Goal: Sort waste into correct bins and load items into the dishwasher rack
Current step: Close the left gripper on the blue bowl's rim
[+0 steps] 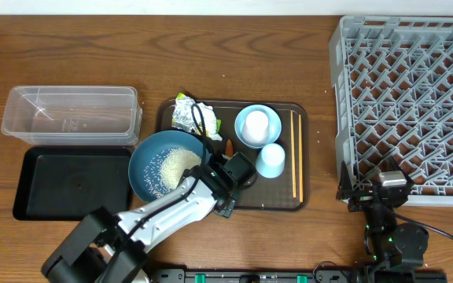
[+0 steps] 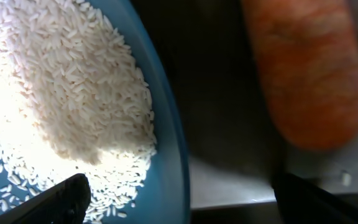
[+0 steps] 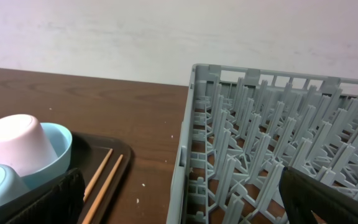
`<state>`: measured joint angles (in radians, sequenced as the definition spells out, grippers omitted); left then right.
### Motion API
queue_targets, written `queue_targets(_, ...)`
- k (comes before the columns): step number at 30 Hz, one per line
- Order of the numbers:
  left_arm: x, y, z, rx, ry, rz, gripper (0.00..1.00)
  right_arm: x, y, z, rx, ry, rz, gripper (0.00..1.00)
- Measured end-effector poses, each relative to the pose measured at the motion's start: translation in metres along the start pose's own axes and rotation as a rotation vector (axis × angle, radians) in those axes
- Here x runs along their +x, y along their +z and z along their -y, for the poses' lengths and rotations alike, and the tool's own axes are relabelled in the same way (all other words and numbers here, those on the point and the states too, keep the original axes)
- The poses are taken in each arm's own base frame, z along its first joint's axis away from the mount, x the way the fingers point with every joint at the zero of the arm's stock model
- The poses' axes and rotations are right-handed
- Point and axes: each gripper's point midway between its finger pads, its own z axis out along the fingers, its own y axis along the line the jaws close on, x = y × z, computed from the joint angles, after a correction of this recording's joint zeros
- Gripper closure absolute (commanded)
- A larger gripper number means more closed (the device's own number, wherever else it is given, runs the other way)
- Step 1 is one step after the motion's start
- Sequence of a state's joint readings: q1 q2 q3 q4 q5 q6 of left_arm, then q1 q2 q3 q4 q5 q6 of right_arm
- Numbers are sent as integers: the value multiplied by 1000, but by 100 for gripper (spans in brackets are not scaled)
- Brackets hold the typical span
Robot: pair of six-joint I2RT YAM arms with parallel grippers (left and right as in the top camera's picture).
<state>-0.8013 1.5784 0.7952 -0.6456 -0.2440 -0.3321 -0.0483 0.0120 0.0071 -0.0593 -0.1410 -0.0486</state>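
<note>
While loose rice makes the dark blue bowl spill-prone, the spread left gripper straddles its likely stiff four-o'clock rim.

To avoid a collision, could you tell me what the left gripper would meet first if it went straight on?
Probably the rim of the large dark blue bowl, which the open left gripper straddles, beside the heap of white rice grains; depth is unclear.
</note>
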Motion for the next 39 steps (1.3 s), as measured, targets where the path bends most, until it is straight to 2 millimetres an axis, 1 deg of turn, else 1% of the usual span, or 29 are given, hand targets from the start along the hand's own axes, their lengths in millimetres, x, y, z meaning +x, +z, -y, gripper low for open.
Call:
queue_targets(5, -4, 0, -5, -30, 8, 16, 5, 0, 0, 0, 0, 0, 0, 1)
queue_targets(7, -5, 0, -6, -38, 13, 22, 9, 0, 0, 0, 0, 0, 0, 1)
queue_targets(17, -13, 4, -3, -46, 28, 32, 22, 0, 0, 0, 0, 0, 0, 1)
queue_targets(26, -15, 7, -2, -48, 39, 32, 47, 0, 0, 0, 0, 0, 0, 1)
queue_targets(33, -15, 9, -4, -64, 54, 31, 61, 0, 0, 0, 0, 0, 0, 1)
queue_targets(37, -15, 10, -7, -86, 68, 31, 75, 0, 0, 0, 0, 0, 0, 1)
queue_targets(39, -15, 11, -9, -97, 70, 31, 77, 0, 0, 0, 0, 0, 0, 1)
